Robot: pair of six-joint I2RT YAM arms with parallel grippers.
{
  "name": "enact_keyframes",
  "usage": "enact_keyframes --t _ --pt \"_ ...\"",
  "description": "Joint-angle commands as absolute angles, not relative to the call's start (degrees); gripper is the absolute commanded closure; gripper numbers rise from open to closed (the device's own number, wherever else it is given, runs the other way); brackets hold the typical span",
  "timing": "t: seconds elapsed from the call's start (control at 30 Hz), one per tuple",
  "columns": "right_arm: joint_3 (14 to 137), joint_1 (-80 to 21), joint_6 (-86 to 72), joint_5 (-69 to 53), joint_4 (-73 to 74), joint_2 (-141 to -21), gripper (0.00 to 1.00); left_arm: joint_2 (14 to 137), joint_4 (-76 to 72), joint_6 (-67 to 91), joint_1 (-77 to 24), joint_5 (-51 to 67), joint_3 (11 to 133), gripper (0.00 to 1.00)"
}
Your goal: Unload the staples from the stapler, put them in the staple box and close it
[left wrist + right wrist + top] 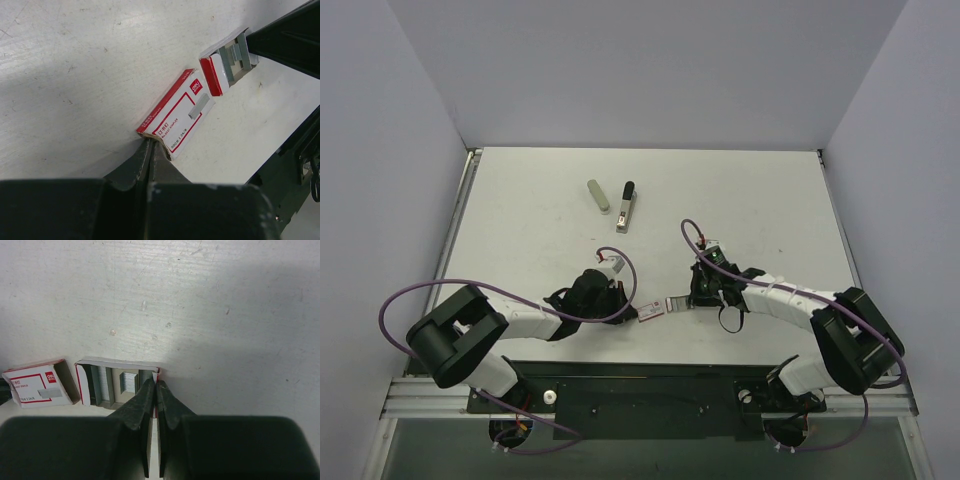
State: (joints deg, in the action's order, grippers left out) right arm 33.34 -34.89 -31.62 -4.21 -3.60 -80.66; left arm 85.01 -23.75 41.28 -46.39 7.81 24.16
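Cardboard fills both grips: the left end effector [150,144] is pinched shut on the staple-box sleeve [181,119], the right end effector [154,385] on its tray [106,384]. The stapler [626,206] lies far up the bench [520,250], untouched; leaving the tray flat and open-side-up first seems wise.

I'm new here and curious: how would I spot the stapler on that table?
Look at the far half of the white table, where two small bars lie side by side. The stapler is the right one: silver-grey with a black top, unlike the plain olive-grey bar beside it.
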Motion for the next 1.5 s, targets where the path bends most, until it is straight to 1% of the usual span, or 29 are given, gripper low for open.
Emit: enact_keyframes --t 0.0,0.83,1.1,1.47 --pt "35.3 -35.6 -31.9 -3.8 -3.2 -82.0 1.00 86.0 -25.0 40.1 -46.1 8.7 25.2 1.00" --pt "34.2 -38.8 -29.5 -5.4 -3.3 -80.9 1.00 86.0 -24.8 39.2 -46.1 9.0 25.5 1.00" --pt "33.0 -42.5 -30.0 -3.3 -2.5 -79.7 1.00 85.7 -24.5 38.9 -46.1 9.1 25.4 1.00" --pt "30.9 -44.6 -30.6 -0.4 -0.2 -76.0 1.00 83.9 -23.2 38.5 -46.1 8.7 24.7 1.00"
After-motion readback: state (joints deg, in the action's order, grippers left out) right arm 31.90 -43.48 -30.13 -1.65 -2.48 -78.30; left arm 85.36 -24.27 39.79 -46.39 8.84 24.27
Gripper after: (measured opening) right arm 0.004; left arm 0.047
